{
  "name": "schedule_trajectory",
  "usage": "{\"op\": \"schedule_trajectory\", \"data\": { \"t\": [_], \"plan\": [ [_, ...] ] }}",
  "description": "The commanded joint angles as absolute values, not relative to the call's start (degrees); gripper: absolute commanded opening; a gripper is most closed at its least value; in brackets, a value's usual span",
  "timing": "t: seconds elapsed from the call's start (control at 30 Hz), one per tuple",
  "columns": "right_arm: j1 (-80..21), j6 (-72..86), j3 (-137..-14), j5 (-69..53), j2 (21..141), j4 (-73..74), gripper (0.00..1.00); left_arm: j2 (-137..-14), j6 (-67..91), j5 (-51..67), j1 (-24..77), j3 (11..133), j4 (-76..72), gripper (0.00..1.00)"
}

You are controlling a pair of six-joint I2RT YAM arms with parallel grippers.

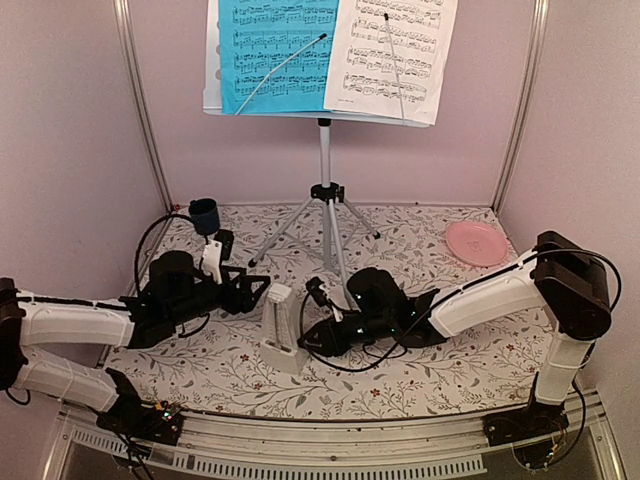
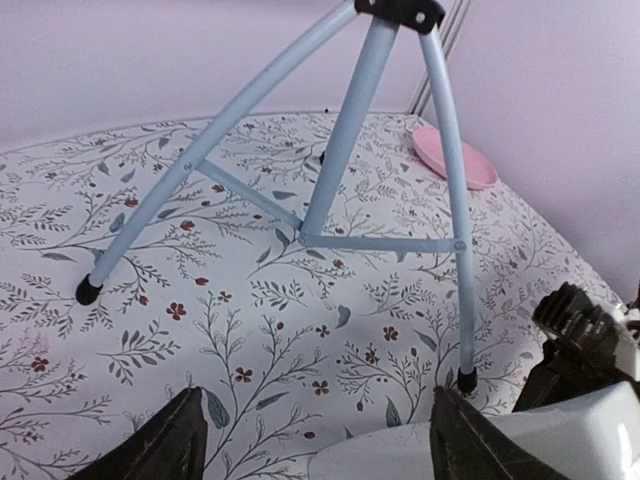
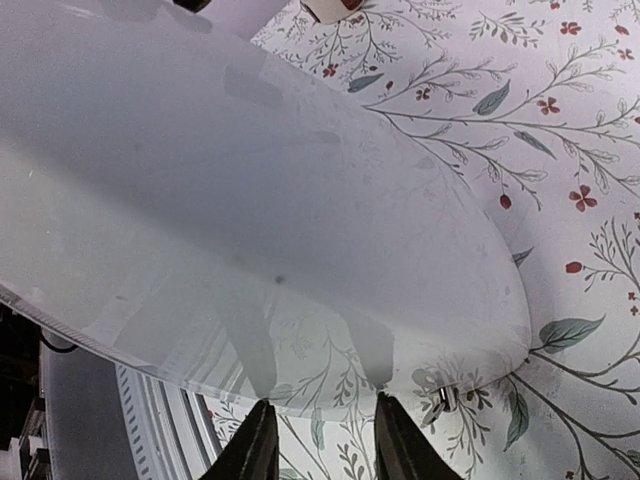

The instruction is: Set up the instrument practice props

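Overhead view of a floral-patterned surface (image 1: 440,372). At the back stands the music stand (image 1: 324,165) on its silver tripod (image 1: 330,225), feet planted on the surface. A bright blue sheet (image 1: 275,50) on the left and a white sheet (image 1: 395,50) on the right rest side by side on its desk, each crossed by a thin wire arm (image 1: 285,62).

The white pyramid-shaped metronome (image 1: 279,328) stands upright near the front, between my two tools and well in front of the tripod. My left tool (image 1: 262,290) is level with the metronome's top, just beside its left side, fingers spread wide (its wrist view shows a white shape low between them and the tripod legs beyond). My right tool (image 3: 323,402) lies low by the metronome's right side. Its fingers stand a little apart, the glossy white face fills the wrist view, and I cannot tell whether they pinch its edge.

A pink plate (image 1: 476,242) lies in the back right corner, a dark blue cup (image 1: 204,213) at the back left.
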State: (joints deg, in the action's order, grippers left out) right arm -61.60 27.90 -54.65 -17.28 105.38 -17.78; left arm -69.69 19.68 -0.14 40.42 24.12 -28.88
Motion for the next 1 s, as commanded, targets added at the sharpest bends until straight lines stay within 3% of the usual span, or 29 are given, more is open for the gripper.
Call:
{"op": "schedule_trajectory", "data": {
  "t": [0.0, 0.1, 0.23, 0.37, 0.67, 0.97],
  "plan": [
    [-61.76, 27.91, -50.75, -16.12, 101.50, -25.52, 0.40, -59.98, 22.74, -4.56, 41.04, 23.30, -17.28, 0.80],
    [-60.72, 27.64, -47.01, -14.88, 98.11, -28.61, 0.50, -52.49, 22.18, -5.12, 43.73, 21.41, -15.03, 0.84],
    [-59.91, 26.54, -44.44, -12.99, 95.32, -30.92, 0.64, -45.99, 20.16, -6.70, 49.89, 21.37, -12.13, 0.99],
    [-59.44, 25.85, -43.00, -11.37, 93.88, -32.42, 0.78, -46.14, 21.33, -10.34, 55.45, 23.68, -8.28, 0.99],
    [-59.05, 25.49, -37.46, -1.83, 87.80, -35.63, 0.98, -58.39, 25.43, -21.46, 64.61, 26.88, -11.55, 0.99],
    [-58.88, 26.80, -34.70, 5.20, 84.38, -36.71, 0.99, -69.32, 29.00, -29.35, 66.15, 30.58, -13.14, 0.99]
  ]
}}
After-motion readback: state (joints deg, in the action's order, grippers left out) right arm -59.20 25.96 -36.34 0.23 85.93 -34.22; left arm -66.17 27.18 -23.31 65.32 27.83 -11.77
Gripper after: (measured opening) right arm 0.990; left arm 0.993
